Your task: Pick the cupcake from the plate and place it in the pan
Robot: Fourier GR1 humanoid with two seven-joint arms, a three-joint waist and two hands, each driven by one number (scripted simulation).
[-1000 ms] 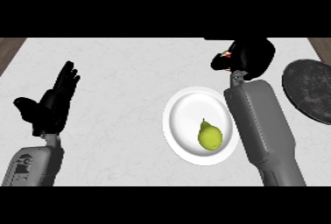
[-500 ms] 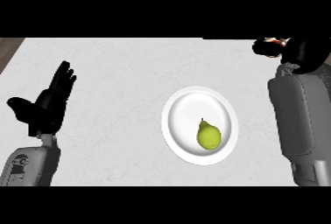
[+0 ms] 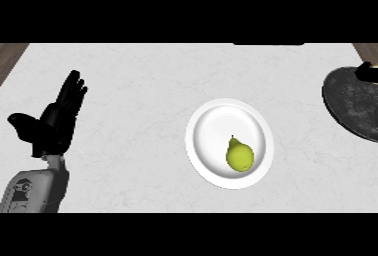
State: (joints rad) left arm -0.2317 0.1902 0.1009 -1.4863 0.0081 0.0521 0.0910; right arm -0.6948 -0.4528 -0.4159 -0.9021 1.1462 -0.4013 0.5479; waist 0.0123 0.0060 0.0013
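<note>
Counter point(image 3: 133, 80) | pan point(image 3: 353, 102) far right | left hand point(image 3: 53, 125) open, resting far left | right hand's point(image 3: 367, 71) fingers unclear

The left hand point(image 3: 53, 122), at about nine o'clock in the head view, is matte black all over, with long slender fingers point(image 3: 71, 92) and a thicker thumb point(image 3: 23, 123). Below it, toward seven o'clock, the forearm point(image 3: 33, 190) is a smooth light grey shell bearing a small dark round marking.

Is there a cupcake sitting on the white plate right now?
No, the plate holds only a green pear; no cupcake lies on it.
</note>
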